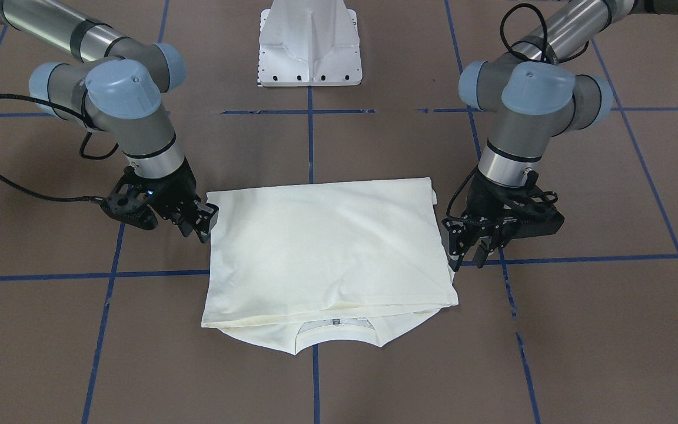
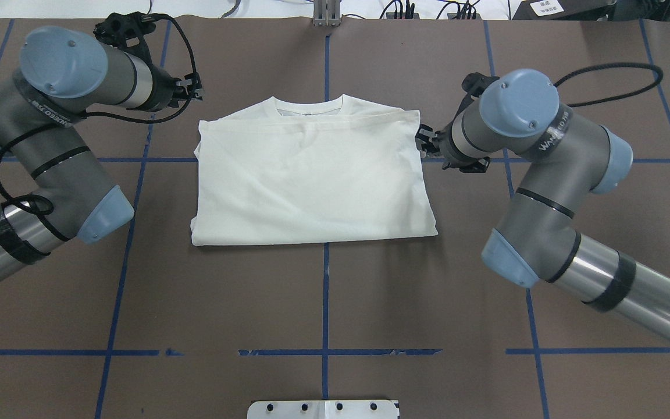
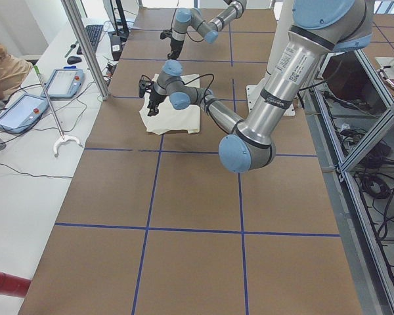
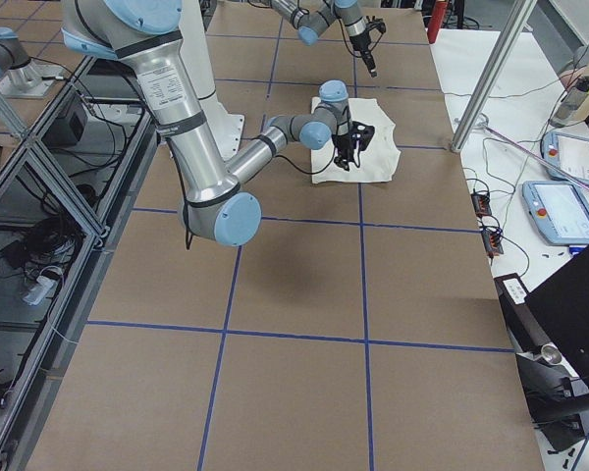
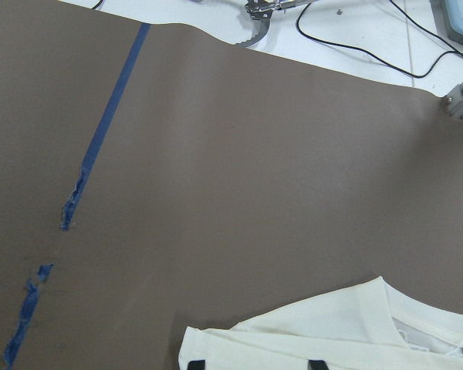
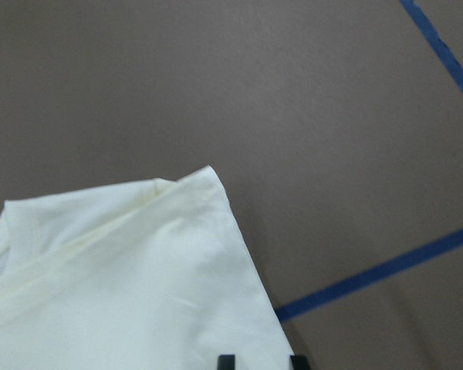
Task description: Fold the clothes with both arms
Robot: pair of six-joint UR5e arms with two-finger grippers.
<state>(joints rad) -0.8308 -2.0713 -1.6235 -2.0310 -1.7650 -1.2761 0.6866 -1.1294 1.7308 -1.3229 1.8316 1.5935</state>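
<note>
T-shirt (image 2: 312,180) sits mid-table, plain side up, doubled into a rectangle. On the overhead view its collar (image 2: 309,107) peeks out at 12 o'clock. Right gripper (image 1: 202,224) is at the 2 o'clock edge, hovering above the cloth, tips narrowly parted, nothing visibly pinched. Left gripper (image 1: 467,250) hangs by the 10 o'clock corner, spread wider, empty. I'd call the hem-to-collar fold laid. A side fold next would need both layers pinched together at the edge. The table (image 2: 323,291) ends close behind the collar at 12. The widest room is at 3 and 9.
</note>
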